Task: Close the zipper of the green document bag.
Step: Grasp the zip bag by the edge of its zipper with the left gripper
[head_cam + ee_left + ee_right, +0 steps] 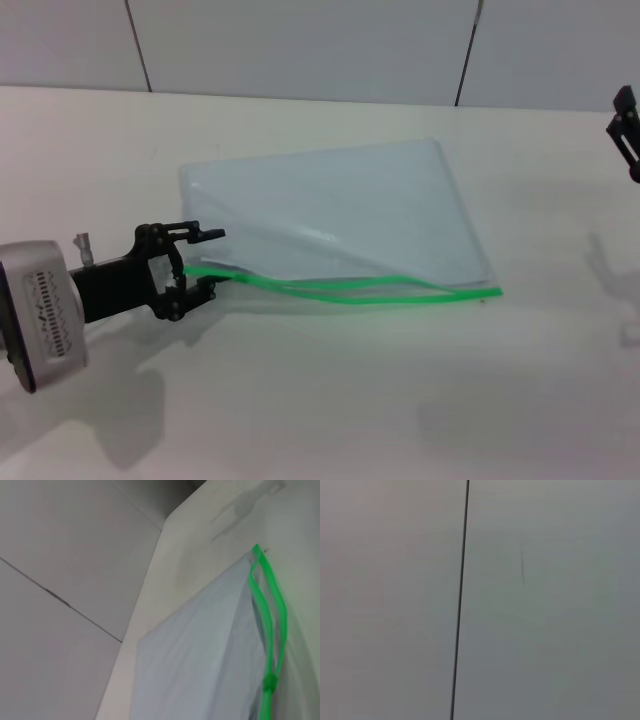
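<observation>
- Desk (330, 400): plain white top carrying the single item; grey panelled wall behind.
- Green document bag (340, 215): flat, see-through pale blue pouch lying near the middle of the desk in the head view, set askew, with its green-edged long side towards six o'clock.
- Zipper (350, 288): bright green strip along that near edge. Its two halves bow apart over most of the length and meet only at the two ends, so the mouth stands open. In the left wrist view a small green slider (270, 682) sits where the two strips join, at the end nearest that camera.
- Left pincer (196, 262): black, at the bag's eight o'clock corner, spread, one finger above and one below the start of the green strip, holding nothing that can be seen.
- Right pincer (628, 130): raised at the three o'clock edge of the head view, well apart from the bag; it is spread.
- Handling, as judged: thin, light, limp plastic film, slippery on the smooth desk and likely to slide or buckle when the slider is pulled.
- Where to hold, as judged: pinch the slider itself, and pin the bag near the same corner so that the strip stays taut.
</observation>
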Robot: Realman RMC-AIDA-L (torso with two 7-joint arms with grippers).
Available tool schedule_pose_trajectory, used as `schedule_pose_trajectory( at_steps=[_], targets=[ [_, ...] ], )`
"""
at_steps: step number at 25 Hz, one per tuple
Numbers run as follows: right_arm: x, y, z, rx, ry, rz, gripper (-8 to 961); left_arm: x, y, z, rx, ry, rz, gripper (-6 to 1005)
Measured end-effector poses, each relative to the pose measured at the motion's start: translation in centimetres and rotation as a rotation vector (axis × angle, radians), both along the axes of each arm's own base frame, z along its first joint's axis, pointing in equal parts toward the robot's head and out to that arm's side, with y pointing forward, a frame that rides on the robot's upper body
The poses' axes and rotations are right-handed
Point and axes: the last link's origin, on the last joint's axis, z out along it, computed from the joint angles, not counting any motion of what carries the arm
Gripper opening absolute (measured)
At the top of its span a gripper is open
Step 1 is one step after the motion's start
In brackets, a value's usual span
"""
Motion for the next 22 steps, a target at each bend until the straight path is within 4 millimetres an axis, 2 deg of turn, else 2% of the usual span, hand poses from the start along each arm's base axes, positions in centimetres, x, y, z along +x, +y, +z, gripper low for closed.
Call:
schedule_pose_trajectory(
  at_steps=[8, 13, 17, 22],
  targets=[
    [-0.7, -0.4, -0.2, -0.001, 0.002, 0.045, 822, 0.5, 0.5, 0.0, 0.015, 0.017, -0.037, 342],
    [-0.8, -0.5, -0.4, -0.013, -0.005, 0.055, 818, 0.6, 0.7, 0.0, 0.016, 0.016, -0.040, 122],
    [-1.3, -0.5, -0.9, -0.051, -0.035, 0.093, 814, 0.6, 0.7, 0.0, 0.020, 0.019, -0.034, 106],
    [-3.6, -0.6, -3.0, -0.216, -0.188, 0.297, 810, 0.5, 0.9, 0.0, 0.057, 0.021, -0.031, 87]
  ],
)
